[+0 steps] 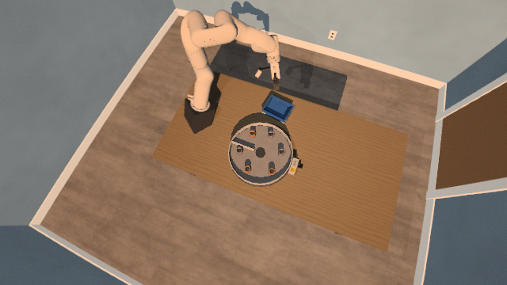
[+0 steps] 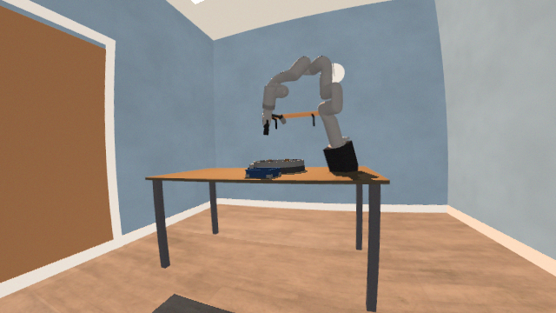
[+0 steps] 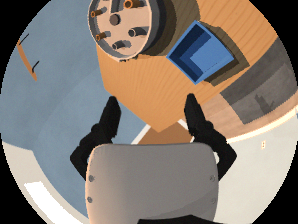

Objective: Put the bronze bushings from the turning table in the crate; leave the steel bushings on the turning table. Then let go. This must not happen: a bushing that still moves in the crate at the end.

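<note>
The round grey turning table stands on the wooden table. Three orange-brown bronze bushings stand on it: one bronze bushing at the back left and two bronze bushings at the front. Three grey steel bushings stand between them. The blue crate sits behind the turning table, with no bushing visible inside. My gripper is open and empty, high above the table's back edge, near the crate.
A thin bar reaches from the turning table's rim towards its dark hub. A small white box with a yellow spot stands against the turning table's right side. The arm's dark base stands at the table's left end.
</note>
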Available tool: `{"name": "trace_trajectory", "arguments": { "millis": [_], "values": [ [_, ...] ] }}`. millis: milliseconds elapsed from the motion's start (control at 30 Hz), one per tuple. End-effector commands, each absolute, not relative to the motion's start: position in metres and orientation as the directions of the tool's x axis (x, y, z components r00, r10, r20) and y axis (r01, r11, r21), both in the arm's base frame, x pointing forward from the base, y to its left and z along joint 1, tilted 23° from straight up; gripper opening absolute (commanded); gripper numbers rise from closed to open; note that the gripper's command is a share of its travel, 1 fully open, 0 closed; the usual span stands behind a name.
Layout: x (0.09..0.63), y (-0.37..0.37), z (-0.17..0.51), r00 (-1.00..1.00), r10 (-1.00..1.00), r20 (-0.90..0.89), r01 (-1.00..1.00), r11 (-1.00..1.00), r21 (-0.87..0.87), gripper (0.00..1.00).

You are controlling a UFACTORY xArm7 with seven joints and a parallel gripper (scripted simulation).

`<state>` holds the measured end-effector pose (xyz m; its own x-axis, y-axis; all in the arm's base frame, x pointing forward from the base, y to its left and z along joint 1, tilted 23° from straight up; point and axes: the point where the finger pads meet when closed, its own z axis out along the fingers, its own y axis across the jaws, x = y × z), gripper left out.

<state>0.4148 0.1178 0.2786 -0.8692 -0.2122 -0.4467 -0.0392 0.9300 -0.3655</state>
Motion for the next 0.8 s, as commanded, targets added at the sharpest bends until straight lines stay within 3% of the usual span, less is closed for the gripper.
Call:
{"name": "trace_trajectory", "arguments": {
  "millis": [0, 767],
  "values": [
    [0.423, 0.097, 0.28, -0.879, -0.193, -0.436, -0.033, 0.937, -0.348, 1.0],
    [0.432, 0.045, 0.276, -0.902, -0.144, -0.407, -0.016, 0.953, -0.302, 1.0]
  ]
}}
